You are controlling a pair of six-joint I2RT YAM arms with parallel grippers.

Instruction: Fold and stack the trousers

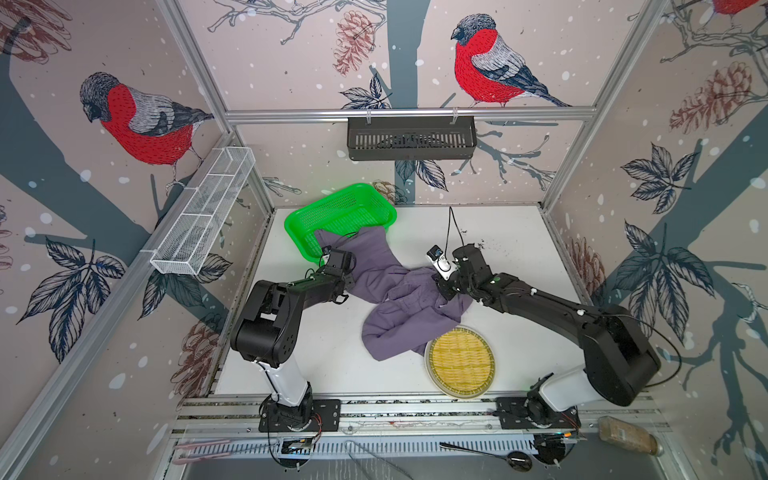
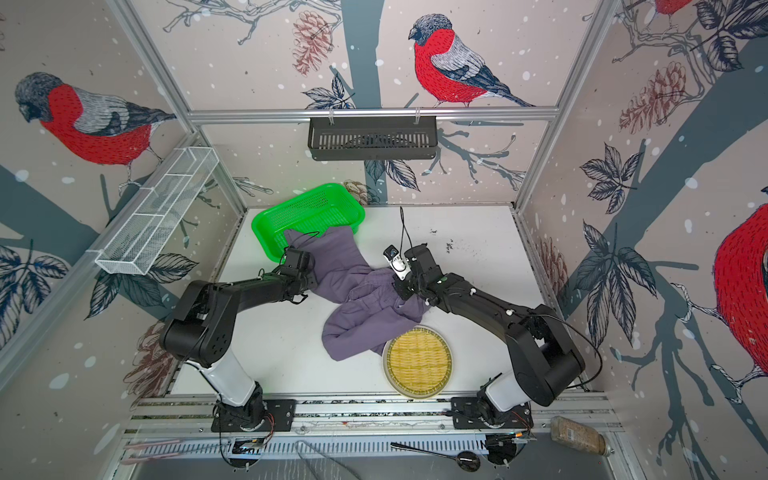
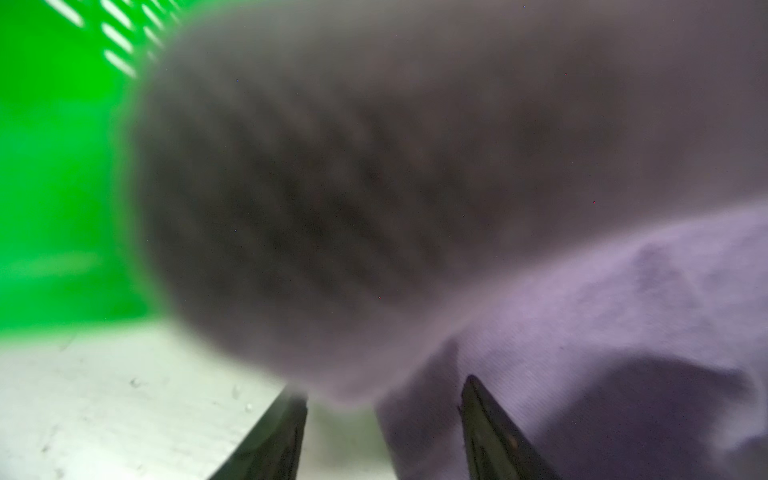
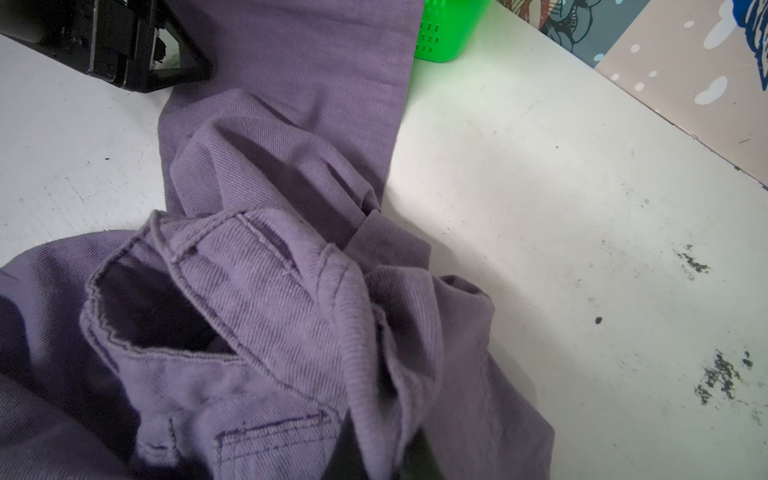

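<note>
Purple-grey trousers (image 1: 399, 299) — rumpled, waist in right gripper (image 1: 444, 293), leg over green basket (image 1: 292, 226)

One white surface (image 1: 324, 353). We count one pair of purple-grey trousers (image 1: 386, 291), with two legs and one waistband. Arms: two, the left arm (image 1: 291, 291) and the right arm (image 1: 540, 301). Grippers: two, one per arm, the left gripper (image 3: 384, 399) and the right gripper (image 1: 443, 291). One green basket (image 1: 345, 210). One round woven tray (image 1: 461, 361). One white wire rack (image 1: 203, 216). One black slotted shelf (image 1: 411, 139), hung on two white clips (image 1: 369, 117). Along the front ledge (image 1: 415, 449) we count one dark spoon (image 1: 520, 462), one bottle (image 1: 627, 434) and one pink tool (image 1: 203, 443) with two long strips, kind unclear. Painted red-breasted birds (image 1: 141, 120): we count two whole ones in a top view. Dark specks (image 4: 719, 374) on the surface: too many to count.
</note>
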